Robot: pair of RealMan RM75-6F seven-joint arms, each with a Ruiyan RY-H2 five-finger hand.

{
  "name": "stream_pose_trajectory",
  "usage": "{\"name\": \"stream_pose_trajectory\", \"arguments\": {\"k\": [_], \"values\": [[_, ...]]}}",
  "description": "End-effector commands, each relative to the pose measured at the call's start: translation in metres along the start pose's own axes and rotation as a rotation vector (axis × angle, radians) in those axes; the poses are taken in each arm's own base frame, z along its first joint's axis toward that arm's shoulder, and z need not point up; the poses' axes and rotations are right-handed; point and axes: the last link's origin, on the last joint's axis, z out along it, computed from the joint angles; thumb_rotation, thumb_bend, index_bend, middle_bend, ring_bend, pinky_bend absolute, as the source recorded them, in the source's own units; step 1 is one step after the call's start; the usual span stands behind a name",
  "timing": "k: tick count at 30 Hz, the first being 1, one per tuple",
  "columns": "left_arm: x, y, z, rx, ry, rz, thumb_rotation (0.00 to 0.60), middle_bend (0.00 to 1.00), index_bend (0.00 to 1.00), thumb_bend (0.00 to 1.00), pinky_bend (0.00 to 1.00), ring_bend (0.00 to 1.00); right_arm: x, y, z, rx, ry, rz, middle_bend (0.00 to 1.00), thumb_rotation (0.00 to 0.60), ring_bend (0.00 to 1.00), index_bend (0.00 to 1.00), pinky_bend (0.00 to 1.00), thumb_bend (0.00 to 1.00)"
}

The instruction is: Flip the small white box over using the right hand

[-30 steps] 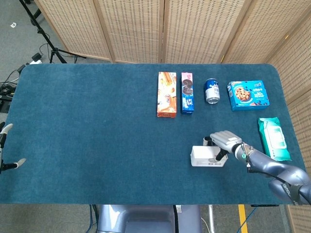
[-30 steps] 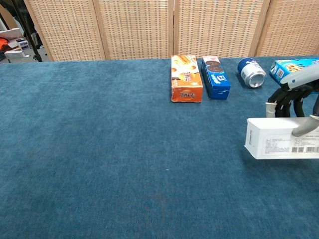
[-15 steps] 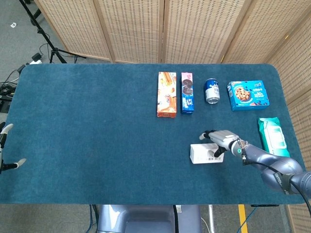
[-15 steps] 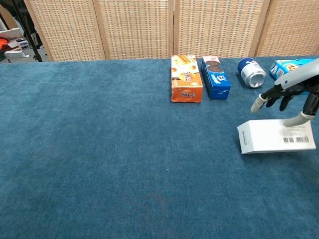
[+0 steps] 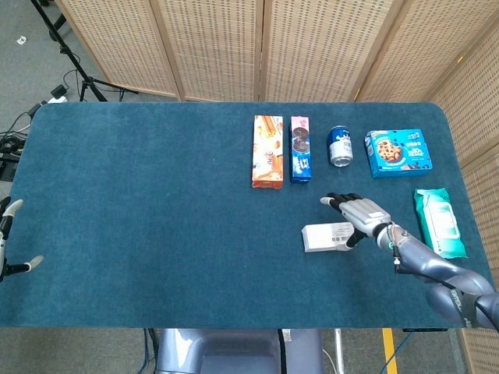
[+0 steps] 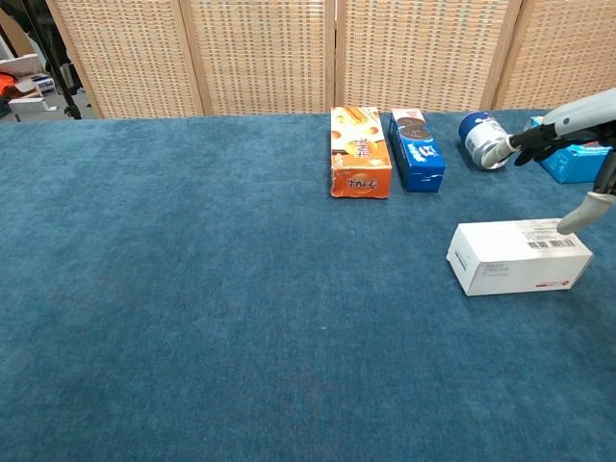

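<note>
While the small white box lies flat on the blue table, barcode face up, the right hand hovers beside it, fingers spread, holding nothing. Box sits in front of the blue cookie carton, well apart. Left hand empty at the table's edge, fingers apart.

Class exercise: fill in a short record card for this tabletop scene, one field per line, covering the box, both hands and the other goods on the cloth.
target: small white box, lying flat, barcode face up
right hand: fingers spread, above the box's right end, holding nothing
left hand: at the table's far left edge, only partly visible
back row: orange snack box, blue cookie pack, blue can on its side, blue cookie box
right edge: green wipes pack
surface: blue cloth table
</note>
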Motion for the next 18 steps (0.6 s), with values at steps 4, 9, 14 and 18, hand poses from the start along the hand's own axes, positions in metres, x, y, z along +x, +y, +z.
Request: {"name": "stream_pose_trajectory", "arguments": {"k": [4,9,14,18], "values": [[0.003,0.002,-0.004,-0.028,0.03,0.0,0.6,0.0,0.0,0.0,0.0,0.0,-0.021,0.019,-0.057,0.015,0.42,-0.106,0.0,0.6,0.0,0.0,0.0,0.0],[0.007,0.004,-0.008,-0.065,0.076,-0.019,0.6,0.0,0.0,0.0,0.0,0.0,-0.066,0.047,-0.094,-0.1,0.677,-0.154,0.0,0.6,0.0,0.0,0.0,0.0],[0.011,0.003,-0.01,-0.088,0.103,-0.033,0.6,0.0,0.0,0.0,0.0,0.0,-0.098,0.062,-0.105,-0.167,0.751,-0.099,0.0,0.6,0.0,0.0,0.0,0.0],[0.013,0.004,-0.012,-0.099,0.111,-0.039,0.6,0.0,0.0,0.0,0.0,0.0,-0.106,0.066,-0.108,-0.188,0.758,-0.087,0.0,0.6,0.0,0.0,0.0,0.0]]}}
